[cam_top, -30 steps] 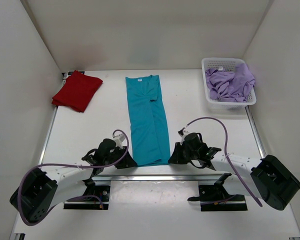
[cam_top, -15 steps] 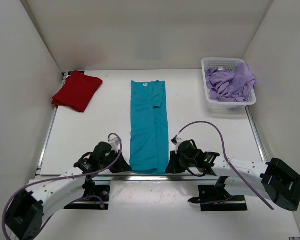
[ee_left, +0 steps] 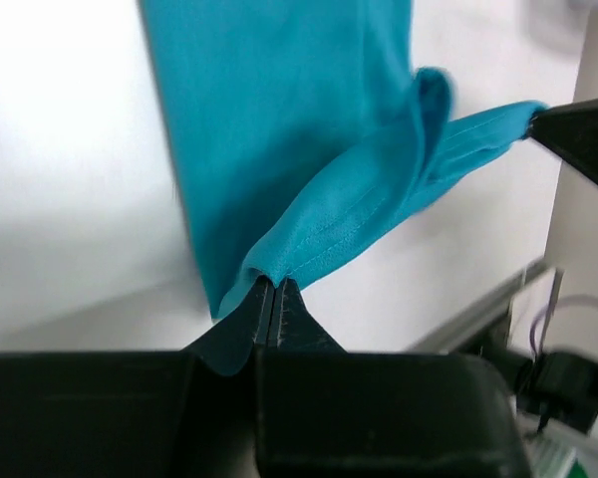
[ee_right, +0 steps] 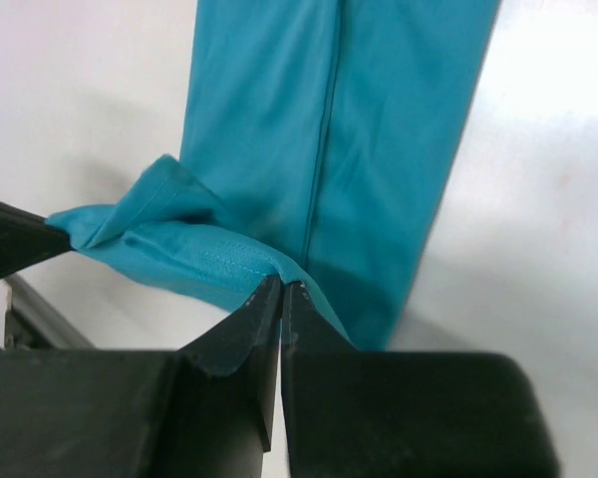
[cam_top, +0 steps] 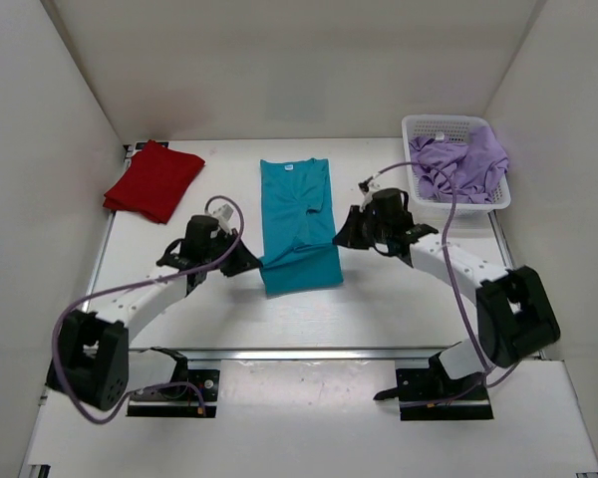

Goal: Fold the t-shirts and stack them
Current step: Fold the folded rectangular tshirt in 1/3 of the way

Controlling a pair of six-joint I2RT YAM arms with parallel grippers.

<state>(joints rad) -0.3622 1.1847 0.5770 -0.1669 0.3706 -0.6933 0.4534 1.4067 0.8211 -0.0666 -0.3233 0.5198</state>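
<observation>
Fingers of my left gripper are pressed tight together, and they pinch one near corner of the teal shirt. My right gripper does the same to the other near corner, its two fingers squeezed shut on the hem. Both corners are up off the table, and the hem hangs between them in a soft droop. From above, I see the near end of the teal shirt bent back over its own middle. The rest of it lies flat in a long strip, well to the left of the white basket. My purple shirt sits bunched up inside that basket and spills over its right rim. My red shirt lies folded far to the basket's left, past the teal one.
</observation>
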